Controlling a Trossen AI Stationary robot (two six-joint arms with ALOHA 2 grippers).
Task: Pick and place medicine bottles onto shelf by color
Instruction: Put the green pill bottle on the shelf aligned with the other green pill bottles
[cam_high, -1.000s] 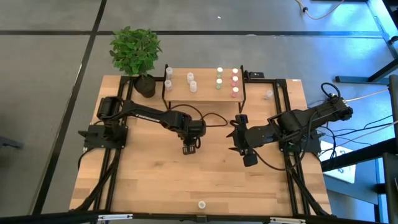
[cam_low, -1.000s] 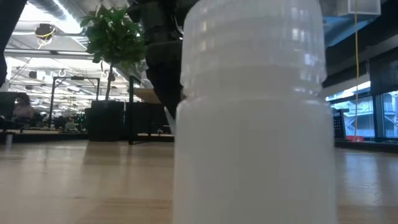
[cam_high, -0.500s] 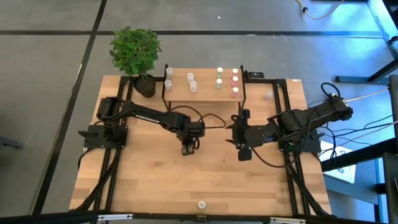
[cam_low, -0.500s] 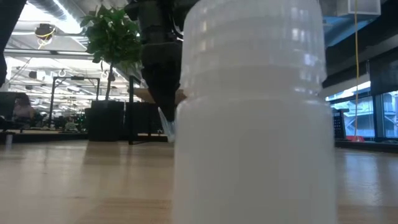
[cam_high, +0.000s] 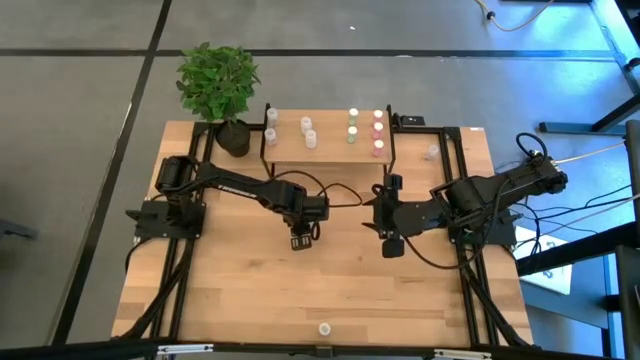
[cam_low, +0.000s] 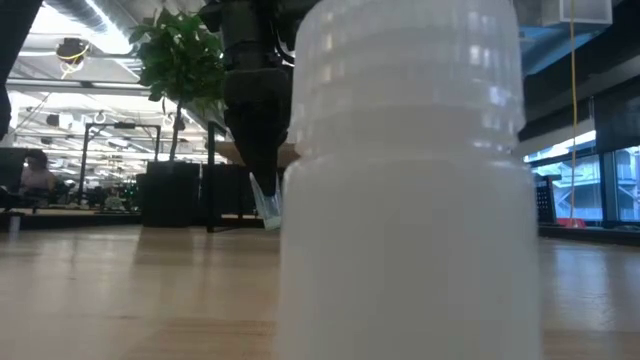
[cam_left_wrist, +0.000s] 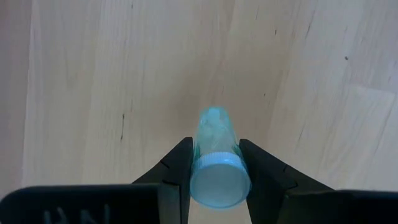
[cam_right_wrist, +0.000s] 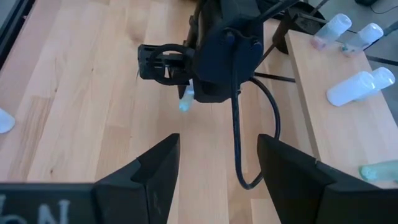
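Holding a small bottle (cam_left_wrist: 216, 163) between its two fingers, my left tool (cam_high: 301, 240) hangs over the middle of the tabletop (cam_high: 240, 290), closed on the bottle's body just behind the cap, which faces the wrist camera; the cap reads pale bluish there and I cannot tell its true colour. Over the last second this arm has crept slightly back toward the shelf (cam_high: 330, 150), while my right tool (cam_high: 389, 243) has swung in from further down the tabletop and now sits well higher than the left one, fingers apart and empty. I judge the carry to the shelf is under way and the colour row still has to be chosen. On the shelf, whitish-capped bottles (cam_high: 308, 132) stand at one end, a green-capped column (cam_high: 353, 126) and a pink-capped column (cam_high: 378, 132) at the other. One stray bottle (cam_high: 324, 328) waits at the tabletop's near edge, filling the low view, and another (cam_high: 432, 152) lies beside the shelf. A potted plant (cam_high: 218, 85) stands at the far corner; the room beyond is an open workspace, a seated person (cam_low: 38, 172) far off.
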